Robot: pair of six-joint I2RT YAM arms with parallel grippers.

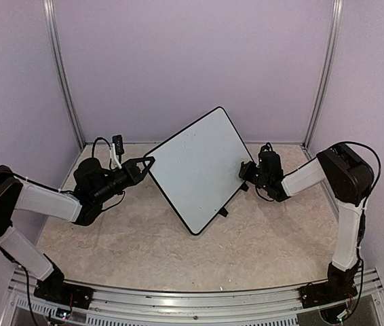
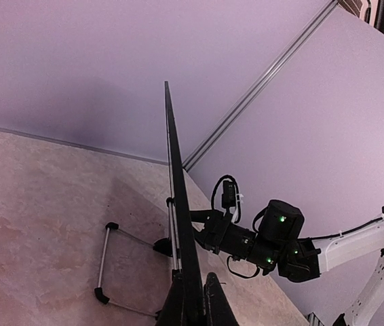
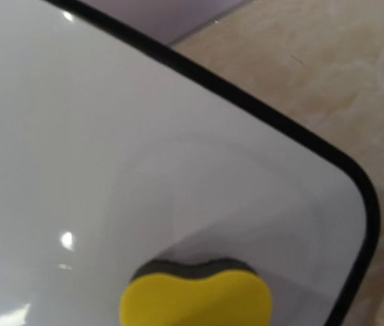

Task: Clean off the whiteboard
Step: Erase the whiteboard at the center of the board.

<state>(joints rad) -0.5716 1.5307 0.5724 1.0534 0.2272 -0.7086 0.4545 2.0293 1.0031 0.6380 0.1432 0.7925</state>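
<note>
The whiteboard [image 1: 195,170] stands tilted on the table, its white face toward the camera with only faint specks showing. My left gripper [image 1: 150,161] is shut on its left corner. In the left wrist view the board [image 2: 177,204] is seen edge-on, running down between the two fingers [image 2: 216,305] at the bottom. My right gripper [image 1: 245,171] is at the board's right edge. In the right wrist view a yellow sponge [image 3: 195,299] with a dark underside is pinched into a heart shape against the white face [image 3: 110,136] near a rounded corner. The right fingers are out of frame.
The board's silver metal stand with black ends rests on the beige tabletop [image 1: 131,244] behind it, and a stand foot [image 1: 223,212] shows at the lower right edge. Lilac walls with metal corner posts [image 1: 62,75] close in the back and sides.
</note>
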